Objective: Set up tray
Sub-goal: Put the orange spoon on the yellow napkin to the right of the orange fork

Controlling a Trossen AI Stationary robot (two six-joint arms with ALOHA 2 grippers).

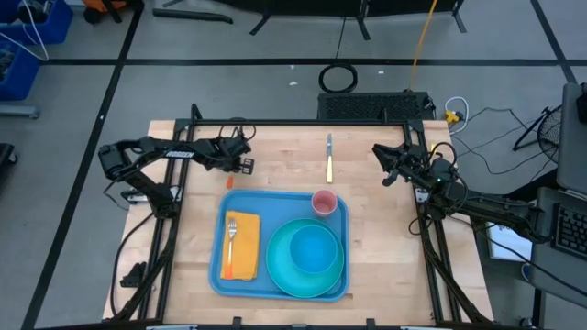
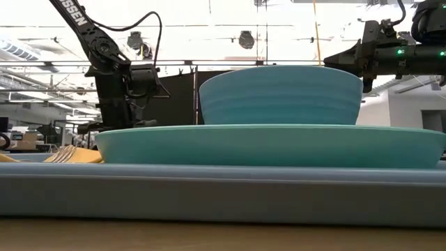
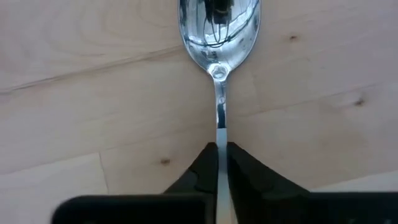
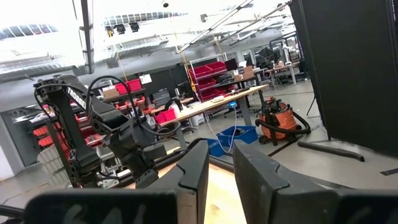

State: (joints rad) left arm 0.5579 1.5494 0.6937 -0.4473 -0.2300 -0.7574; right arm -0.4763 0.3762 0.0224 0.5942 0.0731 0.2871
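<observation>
I keep the left pincer clenched on the spoon handle, behind the tray which lies mid-worktop, to carry it there, while the right pincer waits released.

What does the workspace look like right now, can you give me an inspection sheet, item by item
Surface: light wooden table.
Job's things: blue tray holds orange napkin with fork, turquoise plate with bowl, pink cup; knife lies off the tray.
Grippers: left gripper shut on spoon; right gripper raised, holding nothing.
Cables: black coil on the floor and yellow cable hanging from above.
Surroundings: workshop benches, red bins.
</observation>
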